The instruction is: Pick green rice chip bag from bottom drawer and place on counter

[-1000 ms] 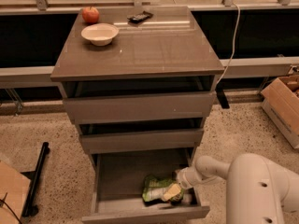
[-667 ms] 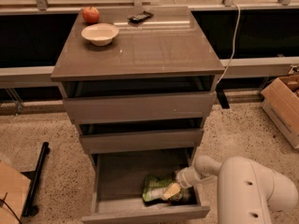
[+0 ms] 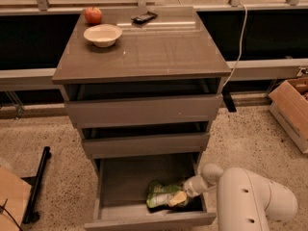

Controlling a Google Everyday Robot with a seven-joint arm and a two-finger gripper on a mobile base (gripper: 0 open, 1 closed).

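At floor level, in the bottom drawer (image 3: 126, 179): one green rice chip bag (image 3: 161, 195), lying flat toward the front right corner. Crinkled light-green film with a pale label panel, soft and slack in shape. The drawer is pulled well out, likely to give room for a reach from above. It is a wide, shallow grey-brown box with a flat, handleless front.

Tool (image 3: 179, 198): pale yellowish tip, low inside the drawer at the bag's right end and touching it. Whether it is apart, together or clamped on the bag cannot be told. It appears set there to take the bag by its near edge.

Arm (image 3: 252, 201): smooth white rounded casing, entering from the lower right and bent down over the drawer's right side.

Surface (image 3: 163, 52): square grey-brown cabinet top, glossy, slightly overhanging. Judged the drop-off place; the bag is not yet on it. It carries, toward the back left:
- bowl (image 3: 102, 34), cream, shallow and round
- apple (image 3: 93, 15), red, behind the bowl
- small dark flat object (image 3: 144, 18), kind unclear

The front and right of the top offer room for the bag.

Two upper drawers: as wide as the bottom one, each partly open.
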